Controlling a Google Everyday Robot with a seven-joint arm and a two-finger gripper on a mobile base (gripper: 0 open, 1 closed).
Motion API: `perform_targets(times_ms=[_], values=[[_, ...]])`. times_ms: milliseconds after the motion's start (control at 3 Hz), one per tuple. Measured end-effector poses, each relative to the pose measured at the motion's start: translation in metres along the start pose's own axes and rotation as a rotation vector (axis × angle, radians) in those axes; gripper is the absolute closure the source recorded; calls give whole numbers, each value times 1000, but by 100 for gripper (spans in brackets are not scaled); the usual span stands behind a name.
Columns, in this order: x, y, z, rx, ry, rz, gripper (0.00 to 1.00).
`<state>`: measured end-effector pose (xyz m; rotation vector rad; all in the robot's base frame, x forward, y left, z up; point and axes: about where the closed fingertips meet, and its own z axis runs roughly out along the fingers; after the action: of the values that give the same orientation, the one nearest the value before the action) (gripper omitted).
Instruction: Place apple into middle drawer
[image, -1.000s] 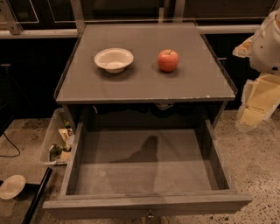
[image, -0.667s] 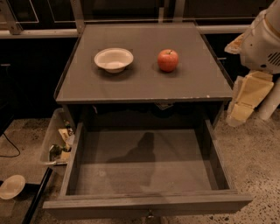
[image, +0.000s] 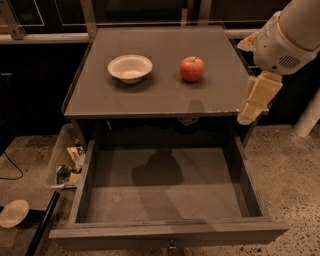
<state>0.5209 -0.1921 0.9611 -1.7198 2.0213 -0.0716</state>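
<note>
1. Change: over the last second my gripper (image: 248, 112) has swung in from the far right toward the apple (image: 192, 68). It now hangs to the right of the apple and lower in view, pointing down by the right edge of the cabinet top (image: 150, 97).
2. Gripper state: it is wide open. It carries nothing that I can see.
3. Apple: unmoved. It sits stem up on the cabinet top, well apart from the gripper.
4. Bowl (image: 130, 67): left of the apple and clear of it, unmoved.
5. Drawer (image: 165, 232): below the apple and nearer the camera, pulled out. Its floor shows bare, and it has not shifted.
6. Bin (image: 62, 165): far down and left of the apple, beside the cabinet and holding clutter. It plays no part in this step.
7. Assessment: this is the approach, and the pick has not begun. The receiving end is ready, so only the grasp and the carry remain.
8. Next move: I judge the gripper must go left from here and come down over the apple.
9. Risk: the gripper seems to sit beside or just past the top's edge, though depth is hard to read here. A straight sideways move could catch that edge.
</note>
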Motion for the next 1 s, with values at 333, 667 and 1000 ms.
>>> perform_targets(times_ms=[333, 667, 1000], values=[[8, -32, 21, 11, -90, 1, 0], [22, -65, 42, -5, -166, 16, 0], [28, -98, 58, -22, -232, 34, 0]])
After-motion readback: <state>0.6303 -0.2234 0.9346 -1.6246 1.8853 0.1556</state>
